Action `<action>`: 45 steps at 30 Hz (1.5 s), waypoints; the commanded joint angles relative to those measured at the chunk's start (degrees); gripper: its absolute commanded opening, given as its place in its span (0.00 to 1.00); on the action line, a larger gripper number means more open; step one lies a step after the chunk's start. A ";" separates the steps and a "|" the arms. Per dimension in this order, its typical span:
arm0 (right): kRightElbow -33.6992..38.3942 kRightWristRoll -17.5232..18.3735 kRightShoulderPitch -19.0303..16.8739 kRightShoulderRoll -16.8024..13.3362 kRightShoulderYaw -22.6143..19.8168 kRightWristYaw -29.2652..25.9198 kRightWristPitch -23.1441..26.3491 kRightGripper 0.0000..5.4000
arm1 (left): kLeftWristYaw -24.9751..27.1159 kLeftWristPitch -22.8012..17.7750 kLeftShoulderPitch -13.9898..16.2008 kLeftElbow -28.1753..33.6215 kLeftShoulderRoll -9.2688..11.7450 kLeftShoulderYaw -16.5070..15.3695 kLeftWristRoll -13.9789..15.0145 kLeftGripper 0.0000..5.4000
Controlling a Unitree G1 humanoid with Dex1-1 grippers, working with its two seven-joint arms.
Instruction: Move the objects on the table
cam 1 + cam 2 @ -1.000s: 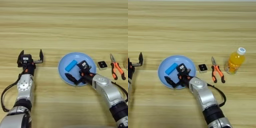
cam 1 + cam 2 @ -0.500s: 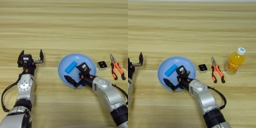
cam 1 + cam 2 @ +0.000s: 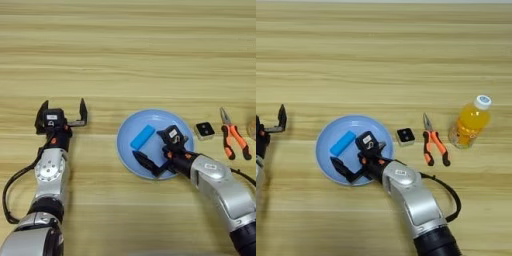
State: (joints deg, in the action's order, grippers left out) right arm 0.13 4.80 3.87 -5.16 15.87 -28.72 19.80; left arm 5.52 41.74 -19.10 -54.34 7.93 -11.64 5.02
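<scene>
A small blue block (image 3: 143,137) lies inside a round light-blue plate (image 3: 131,125), in the plate's upper-left part. Its long axis runs diagonally, from lower left up to upper right, and neither end looks different from the other.

My right gripper (image 3: 154,153) hangs over the same plate, just below and right of the block, with its two black fingers spread apart and nothing between them. One finger (image 3: 144,162) reaches toward the plate's near rim; the other sits up by the wrist. I judge the block to lie up and to the left of the gripper's opening, close but not touching. This arm is by far the nearer one.

My left gripper (image 3: 61,112) rests well left of the plate, fingers apart, pointing away from me, idle.

Right of the plate, in order outward: a tiny black-and-white square piece (image 3: 404,135), then orange-handled pliers (image 3: 433,145) with the tips pointing away from me, then a small orange bottle (image 3: 470,122) standing upright with a white cap. All rest on the wooden table (image 3: 128,55).
</scene>
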 commanded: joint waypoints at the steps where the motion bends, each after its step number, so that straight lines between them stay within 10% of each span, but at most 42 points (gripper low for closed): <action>1: 3.53 0.68 -0.69 -0.76 -1.15 1.07 0.54 0.99 | -0.26 0.17 -0.46 0.20 0.08 0.18 -0.25 1.00; 18: -9.03 -3.26 0.31 0.22 -14.21 18.53 -28.73 0.99 | 1.16 0.89 -0.17 1.90 -0.33 1.10 -0.22 1.00; 35: -14.18 -3.00 1.77 -0.28 -17.29 19.88 -32.28 0.99 | 4.64 -0.48 2.05 8.78 -0.51 3.86 -0.51 1.00; 45: -13.70 -2.85 1.69 -0.10 -18.34 20.28 -31.87 0.99 | 6.91 -15.95 8.22 31.03 0.00 9.62 -2.19 1.00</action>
State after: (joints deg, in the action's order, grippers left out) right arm -13.74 1.49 5.03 -5.34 -2.16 -8.94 -12.08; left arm 11.99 30.38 -12.23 -27.79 7.60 -3.18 3.54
